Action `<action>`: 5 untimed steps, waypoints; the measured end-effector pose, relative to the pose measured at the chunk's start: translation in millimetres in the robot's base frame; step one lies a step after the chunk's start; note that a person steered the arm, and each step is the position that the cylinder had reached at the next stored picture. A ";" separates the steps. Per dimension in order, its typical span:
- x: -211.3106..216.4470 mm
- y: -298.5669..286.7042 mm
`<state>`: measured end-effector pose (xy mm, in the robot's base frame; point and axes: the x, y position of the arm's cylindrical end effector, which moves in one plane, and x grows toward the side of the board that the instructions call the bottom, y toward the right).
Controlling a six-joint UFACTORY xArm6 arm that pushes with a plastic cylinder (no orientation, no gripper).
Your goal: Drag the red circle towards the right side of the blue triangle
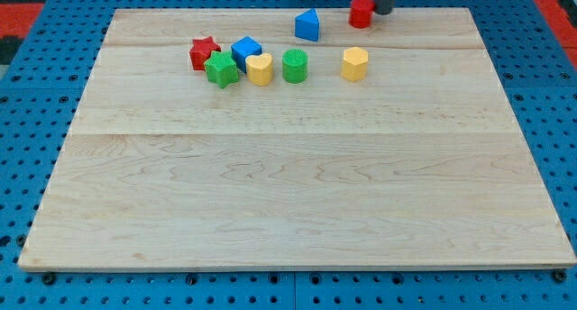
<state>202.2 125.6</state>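
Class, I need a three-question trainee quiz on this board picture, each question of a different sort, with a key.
1. True or false: the red circle lies to the view's right of the blue triangle.
2. Which block is nearest my tip? A) green star B) red circle C) yellow hexagon
3. Fill in: the green cylinder sits between the yellow heart and the yellow ____.

Key: 1 true; 2 B; 3 hexagon.
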 end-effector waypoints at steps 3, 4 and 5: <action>-5.6 63.9; -11.0 55.6; -10.0 -14.3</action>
